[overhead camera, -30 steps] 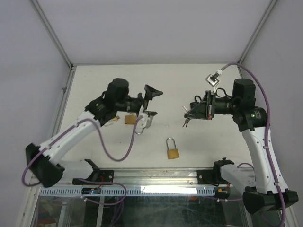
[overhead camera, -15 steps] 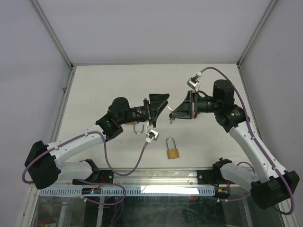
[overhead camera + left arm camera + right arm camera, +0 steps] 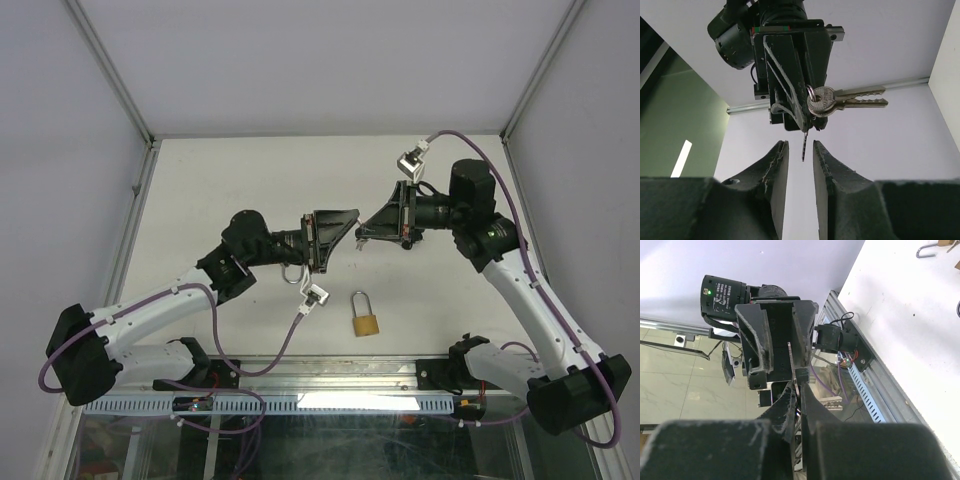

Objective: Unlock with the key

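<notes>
Here the right gripper (image 3: 796, 390) pinches the key (image 3: 804, 149), blade aimed into the narrow gap of the left gripper (image 3: 800, 144), neither finger touching it. The padlock (image 3: 365, 322) lies apart on the table (image 3: 250, 170), toward the near edge.

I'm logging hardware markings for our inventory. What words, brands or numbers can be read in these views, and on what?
No text can be read outright.
White label on the black motor housing: print too small to read.
Keys: any stamping on the heads is too blurred to read.
Padlock: too small to show any marking.
</notes>
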Robot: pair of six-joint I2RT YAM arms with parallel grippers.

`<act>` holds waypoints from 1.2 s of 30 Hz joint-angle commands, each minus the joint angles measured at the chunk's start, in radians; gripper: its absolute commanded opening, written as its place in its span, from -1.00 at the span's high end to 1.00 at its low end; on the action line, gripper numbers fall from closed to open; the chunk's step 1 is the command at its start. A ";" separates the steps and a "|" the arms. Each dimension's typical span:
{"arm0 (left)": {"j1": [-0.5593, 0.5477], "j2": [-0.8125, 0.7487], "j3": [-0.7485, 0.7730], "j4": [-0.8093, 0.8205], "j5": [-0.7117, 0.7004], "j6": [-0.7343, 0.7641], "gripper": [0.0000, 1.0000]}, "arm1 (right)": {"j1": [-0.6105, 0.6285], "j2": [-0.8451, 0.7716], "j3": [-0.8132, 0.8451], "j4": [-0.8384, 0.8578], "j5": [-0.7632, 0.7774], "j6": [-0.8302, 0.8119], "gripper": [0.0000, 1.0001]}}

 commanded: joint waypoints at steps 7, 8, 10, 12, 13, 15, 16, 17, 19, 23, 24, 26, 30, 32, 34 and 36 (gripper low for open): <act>-0.014 -0.023 0.014 -0.030 0.034 0.033 1.00 | 0.005 -0.020 0.037 0.002 -0.009 -0.033 1.00; -0.017 -0.023 0.021 -0.049 0.029 0.034 1.00 | 0.005 -0.020 0.036 0.000 -0.011 -0.036 1.00; -0.020 -0.028 0.051 -0.126 0.011 0.034 1.00 | 0.004 -0.019 0.039 -0.022 -0.015 -0.064 1.00; -0.024 -0.030 0.094 -0.249 -0.017 0.041 1.00 | -0.002 -0.012 0.066 -0.102 -0.010 -0.152 0.33; -0.025 -0.031 0.122 -0.320 -0.035 0.042 1.00 | -0.008 -0.009 0.087 -0.162 0.000 -0.214 -0.01; -0.030 -0.022 0.196 -0.515 -0.084 0.035 1.00 | -0.030 -0.004 0.137 -0.309 0.043 -0.352 -0.72; -0.035 -0.009 0.246 -0.628 -0.119 0.019 1.00 | -0.054 -0.003 0.166 -0.382 0.084 -0.427 -0.95; -0.042 0.010 0.306 -0.766 -0.163 -0.008 1.00 | -0.072 -0.004 0.196 -0.450 0.120 -0.495 -0.99; -0.059 0.080 0.455 -1.043 -0.244 -0.141 1.00 | -0.095 -0.018 0.242 -0.534 0.208 -0.610 -1.00; -0.059 0.335 0.807 -1.670 -0.222 -0.505 1.00 | -0.095 -0.174 0.125 -0.320 0.368 -0.686 -0.94; -0.052 0.397 0.868 -1.772 -0.166 -0.572 1.00 | -0.092 -0.224 0.043 -0.211 0.363 -0.672 -0.88; -0.026 0.486 0.939 -1.825 -0.101 -0.774 1.00 | -0.069 -0.321 -0.168 0.075 0.347 -0.627 -0.73; 0.011 0.505 0.966 -1.825 0.051 -0.955 1.00 | 0.047 -0.448 -0.449 0.484 0.351 -0.688 -0.56; 0.018 0.513 0.964 -1.826 0.075 -0.989 1.00 | 0.098 -0.457 -0.496 0.515 0.357 -0.780 -0.49; 0.019 0.516 0.968 -1.825 0.087 -1.006 1.00 | 0.136 -0.424 -0.507 0.514 0.356 -0.808 -0.41; 0.019 0.520 0.981 -1.820 0.092 -1.025 1.00 | 0.164 -0.376 -0.514 0.526 0.351 -0.808 -0.38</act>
